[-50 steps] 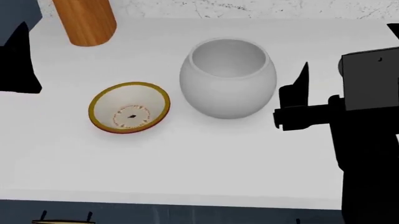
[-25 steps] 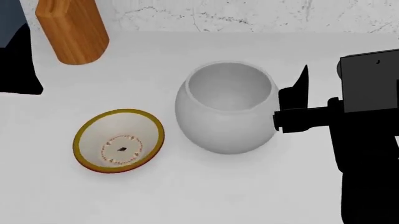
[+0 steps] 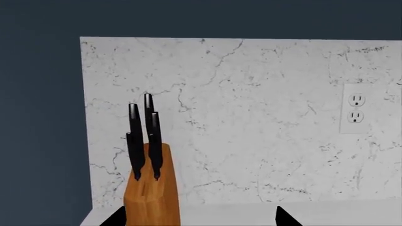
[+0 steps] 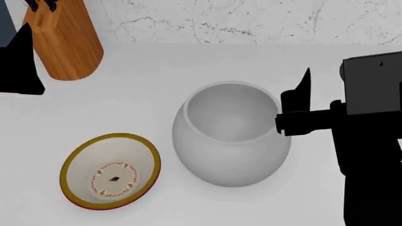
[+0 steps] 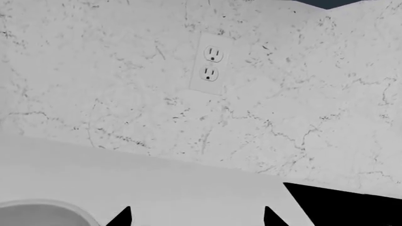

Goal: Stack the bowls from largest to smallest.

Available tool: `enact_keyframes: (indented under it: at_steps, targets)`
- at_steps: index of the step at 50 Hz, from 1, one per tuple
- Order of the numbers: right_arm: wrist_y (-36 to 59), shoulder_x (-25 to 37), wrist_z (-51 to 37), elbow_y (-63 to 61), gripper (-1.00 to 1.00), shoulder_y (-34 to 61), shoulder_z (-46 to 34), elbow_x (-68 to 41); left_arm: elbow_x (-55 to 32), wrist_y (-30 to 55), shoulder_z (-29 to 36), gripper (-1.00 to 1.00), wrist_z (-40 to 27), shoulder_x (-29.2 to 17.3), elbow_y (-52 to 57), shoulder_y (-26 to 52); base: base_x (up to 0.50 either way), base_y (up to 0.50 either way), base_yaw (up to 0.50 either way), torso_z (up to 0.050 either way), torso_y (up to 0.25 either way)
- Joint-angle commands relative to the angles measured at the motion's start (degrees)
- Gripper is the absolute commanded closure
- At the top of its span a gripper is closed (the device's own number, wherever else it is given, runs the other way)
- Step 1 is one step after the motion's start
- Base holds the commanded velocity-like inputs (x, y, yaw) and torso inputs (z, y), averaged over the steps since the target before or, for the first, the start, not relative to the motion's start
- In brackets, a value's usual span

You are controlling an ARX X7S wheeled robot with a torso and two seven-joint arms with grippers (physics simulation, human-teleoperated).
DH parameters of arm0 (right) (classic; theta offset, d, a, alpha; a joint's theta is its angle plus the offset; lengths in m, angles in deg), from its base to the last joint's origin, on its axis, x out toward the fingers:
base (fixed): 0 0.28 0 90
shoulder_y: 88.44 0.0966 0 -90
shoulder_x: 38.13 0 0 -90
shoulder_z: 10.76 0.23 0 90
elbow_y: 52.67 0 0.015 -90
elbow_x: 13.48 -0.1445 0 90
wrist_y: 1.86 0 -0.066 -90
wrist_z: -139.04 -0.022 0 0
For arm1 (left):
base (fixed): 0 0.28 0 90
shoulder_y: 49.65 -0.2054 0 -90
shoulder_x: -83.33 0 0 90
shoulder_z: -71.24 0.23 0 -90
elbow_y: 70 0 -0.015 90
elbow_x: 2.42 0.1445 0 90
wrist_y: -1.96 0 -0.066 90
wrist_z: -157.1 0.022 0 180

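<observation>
- The grey bowl (image 4: 230, 134) stands upright on the white counter (image 4: 157, 75), right of centre in the head view, its mouth open upward and nothing inside it.
- The small bowl (image 4: 110, 170), white with a yellow rim and a ring of red dots around a dark speck at its bottom, sits on the counter to the left of the grey bowl and nearer the robot. The two are close together but apart; a strip of bare counter shows between them.
- Only these two bowls show in the pictures.
- The right gripper (image 4: 300, 106) is at the right side of the grey bowl, level with its rim. One black finger points toward the wall just beside the rim. I cannot tell whether it touches the bowl.
- In the right wrist view two black fingertips (image 5: 121, 217) stand well spread with nothing between them, and an arc of the grey bowl's rim (image 5: 44, 209) shows beside them.
- The left gripper (image 4: 19, 63) shows only as a black shape at the far left, above the counter and beside a knife block (image 4: 65, 40).
- In the left wrist view its two fingertips (image 3: 281, 217) are spread apart and hold nothing.
- The knife block stands at the far left by a marble wall (image 3: 251, 117), with black handles (image 3: 149, 122) sticking up from it.
- A wall socket (image 5: 210, 64) is set in the marble.
</observation>
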Motion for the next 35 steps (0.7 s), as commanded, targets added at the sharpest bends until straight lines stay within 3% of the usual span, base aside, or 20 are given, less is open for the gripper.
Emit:
enact_keyframes:
  at_steps: [1, 6, 12, 14, 16, 19, 21, 28, 35]
  targets:
    - [3.23, 0.03, -0.21, -0.78, -1.0, 1.29, -0.14, -0.74, 0.06, -0.82, 0.31, -1.0, 0.18, -0.09, -0.65, -0.22, 0.0, 0.0, 0.0, 0.0, 0.0]
    - [8.54, 0.06, -0.2, -1.83, -1.0, 3.82, -0.12, -1.89, -0.03, -1.11, 0.17, -1.0, 0.23, -0.18, -0.6, -0.68, 0.0, 0.0, 0.0, 0.0, 0.0]
    - [23.67, -1.78, 2.02, -1.81, -1.0, 11.66, 2.42, -7.04, -0.18, -1.39, 0.13, -1.0, 0.25, -0.3, -0.37, -1.47, 0.0, 0.0, 0.0, 0.0, 0.0]
    - [28.1, -0.58, 2.32, -1.06, -1.0, 15.89, -0.39, -7.72, -0.12, -1.65, 0.22, -1.0, 0.3, -0.27, -0.51, -1.58, 0.0, 0.0, 0.0, 0.0, 0.0]
    - [29.58, 1.26, -4.88, 2.77, -1.0, 20.17, -0.59, -19.77, -0.05, -1.93, 0.39, -1.0, 0.34, -0.18, -0.56, -1.83, 0.0, 0.0, 0.0, 0.0, 0.0]
    - [29.57, 5.78, -22.74, 12.9, -1.0, 27.58, -4.57, -44.92, -0.13, -2.21, 0.46, -1.0, 0.39, -0.07, -0.46, -2.31, 0.0, 0.0, 0.0, 0.0, 0.0]
    - [29.49, 6.15, -27.14, 17.63, -1.0, 30.87, -5.51, -52.44, -0.29, -2.18, 0.43, -1.0, 0.38, -0.07, -0.34, -2.39, 0.0, 0.0, 0.0, 0.0, 0.0]
    - [29.09, 7.06, -33.64, 31.63, -1.0, 41.0, -13.67, -66.18, -0.29, -3.18, 0.16, -1.0, 0.73, -0.29, -0.4, -3.48, 0.0, 0.0, 0.0, 0.0, 0.0]
    - [28.96, 6.0, -31.41, 42.25, -1.0, 50.05, -23.2, -69.0, -0.04, -4.49, -0.04, -1.0, 1.32, -0.62, -1.22, -4.08, 0.0, 0.0, 0.0, 0.0, 0.0]
